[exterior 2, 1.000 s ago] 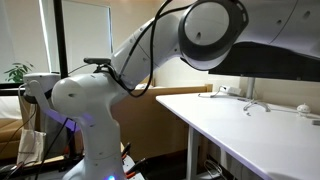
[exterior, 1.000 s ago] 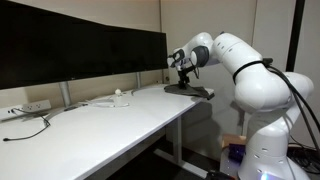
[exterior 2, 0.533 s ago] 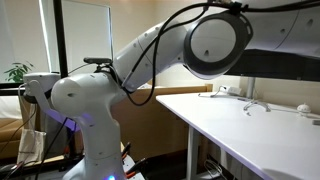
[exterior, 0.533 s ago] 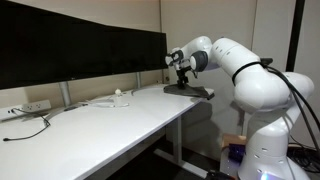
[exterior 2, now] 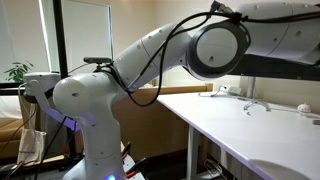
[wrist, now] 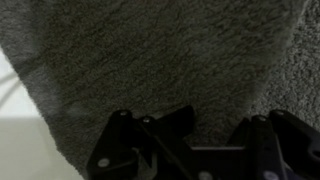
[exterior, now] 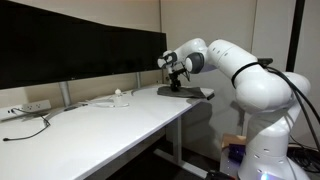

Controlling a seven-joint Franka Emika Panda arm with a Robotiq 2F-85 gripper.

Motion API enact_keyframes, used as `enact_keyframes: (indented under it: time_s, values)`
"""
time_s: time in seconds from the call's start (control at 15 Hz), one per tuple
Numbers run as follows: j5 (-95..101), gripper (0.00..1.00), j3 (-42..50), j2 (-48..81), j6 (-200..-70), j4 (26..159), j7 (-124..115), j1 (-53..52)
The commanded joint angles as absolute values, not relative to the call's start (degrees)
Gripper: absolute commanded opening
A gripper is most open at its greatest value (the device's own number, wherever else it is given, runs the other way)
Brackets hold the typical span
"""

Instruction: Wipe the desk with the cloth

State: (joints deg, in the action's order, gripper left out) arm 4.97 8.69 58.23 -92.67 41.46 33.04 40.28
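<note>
The dark grey cloth [exterior: 190, 91] lies flat at the far end of the white desk [exterior: 100, 130]. My gripper [exterior: 175, 76] points down onto the cloth's near-monitor side. In the wrist view the cloth [wrist: 160, 50] fills nearly the whole picture. The gripper's dark fingers [wrist: 215, 118] press into it at the bottom. A strip of bare desk [wrist: 15, 140] shows at the lower left. In an exterior view the desk [exterior 2: 260, 135] shows, but the gripper and the cloth are out of the picture.
Black monitors [exterior: 80, 50] stand along the desk's back edge. A small white object [exterior: 120, 97], a power strip [exterior: 30, 107] and a thin black cable [exterior: 35, 128] lie on the desk. A monitor stand [exterior 2: 255, 100] shows in an exterior view.
The gripper has moved along the desk toward the monitors, and the cloth's edge has slid the same way with it.
</note>
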Motion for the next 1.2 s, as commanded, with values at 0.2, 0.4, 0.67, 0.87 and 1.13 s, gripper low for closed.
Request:
enact_keyframes:
  time_s: [0.2, 0.4, 0.67, 0.87, 1.13]
  values:
    - [5.7, 0.07, 7.1, 50.8, -98.4, 54.6, 30.4, 28.9]
    - [5.9, 0.07, 6.6, 46.7, -99.6, 61.4, 30.6, 23.8]
    - [6.0, 0.07, 5.9, 41.7, -100.3, 69.9, 31.0, 18.6]
    - [6.1, 0.07, 5.7, 37.8, -101.7, 76.7, 31.2, 15.5]
    - [7.0, 0.07, 3.9, 32.4, -104.8, 85.9, 30.3, 12.4]
